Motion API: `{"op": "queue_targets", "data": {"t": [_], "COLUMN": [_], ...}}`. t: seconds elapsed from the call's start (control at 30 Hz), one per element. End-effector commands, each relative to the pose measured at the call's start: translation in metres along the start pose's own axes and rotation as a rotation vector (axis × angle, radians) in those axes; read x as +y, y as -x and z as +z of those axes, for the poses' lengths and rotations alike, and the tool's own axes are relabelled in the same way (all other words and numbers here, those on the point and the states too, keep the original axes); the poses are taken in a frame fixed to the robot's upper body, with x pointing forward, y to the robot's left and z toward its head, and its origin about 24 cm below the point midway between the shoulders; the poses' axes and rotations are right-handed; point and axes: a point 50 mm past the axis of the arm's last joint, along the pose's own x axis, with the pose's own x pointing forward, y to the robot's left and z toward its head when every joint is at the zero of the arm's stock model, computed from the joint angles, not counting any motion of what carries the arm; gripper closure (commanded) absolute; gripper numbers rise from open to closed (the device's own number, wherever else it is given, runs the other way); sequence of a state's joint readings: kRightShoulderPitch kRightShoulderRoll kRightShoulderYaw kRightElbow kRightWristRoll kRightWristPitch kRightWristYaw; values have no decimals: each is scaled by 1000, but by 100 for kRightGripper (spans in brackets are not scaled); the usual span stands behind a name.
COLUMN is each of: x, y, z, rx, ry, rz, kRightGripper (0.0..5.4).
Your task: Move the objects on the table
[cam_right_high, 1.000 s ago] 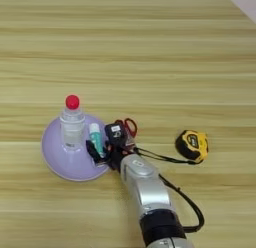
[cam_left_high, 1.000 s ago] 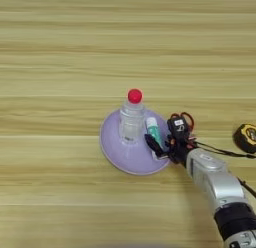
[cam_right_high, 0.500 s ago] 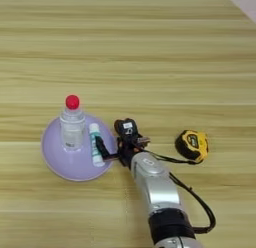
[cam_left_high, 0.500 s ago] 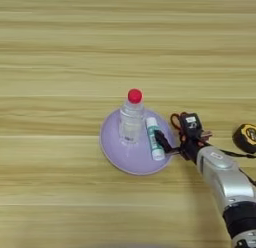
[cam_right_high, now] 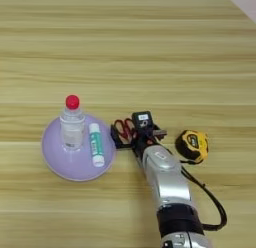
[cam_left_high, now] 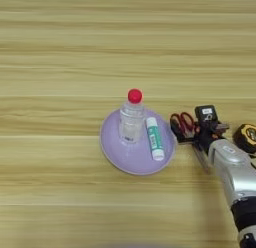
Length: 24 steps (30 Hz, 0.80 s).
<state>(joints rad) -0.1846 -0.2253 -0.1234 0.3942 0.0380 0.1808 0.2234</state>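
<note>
While the table point(cam_left_high: 60, 52) fills both views with its light wooden planks running side to side, a lavender plate point(cam_left_high: 112, 152) sits a little below the centre of the left eye view. A clear bottle point(cam_left_high: 132, 123) with a red cap stands upright on the plate's left-centre part. Just right of the bottle, a white glue stick point(cam_left_high: 154, 138) with a green label lies flat on the plate, its long axis running from upper left to lower right, close to the bottle but apart from it as far as I can tell. The red-handled scissors point(cam_right_high: 123, 129) lie on the table just past the plate's right rim; only the red loops show clearly, the blades being partly hidden behind the gripper parts. The right gripper point(cam_right_high: 119, 139) sits at the scissors, its black fingers next to the red loops, with the silver forearm point(cam_right_high: 164, 174) reaching in from the lower right of the frame. The fingers are spread, but whether they touch the scissors, I cannot tell. A yellow and black tape measure point(cam_right_high: 193, 144) rests on the table to the right of the arm, near it. A black cable point(cam_right_high: 210, 202) curves along the arm's right side.
</note>
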Motion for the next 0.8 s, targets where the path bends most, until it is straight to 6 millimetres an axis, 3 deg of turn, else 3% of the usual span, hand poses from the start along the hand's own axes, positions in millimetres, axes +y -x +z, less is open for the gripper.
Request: {"op": "queue_targets", "data": {"t": [0.03, 0.4, 0.8], "x": [-14, -26, -18], "y": [-8, -22, -28], "z": [42, 36, 19], "rx": [-148, -57, 11], "ry": [69, 226, 299], "rz": [-53, -89, -34], "kRightGripper": [3, 3, 3]}}
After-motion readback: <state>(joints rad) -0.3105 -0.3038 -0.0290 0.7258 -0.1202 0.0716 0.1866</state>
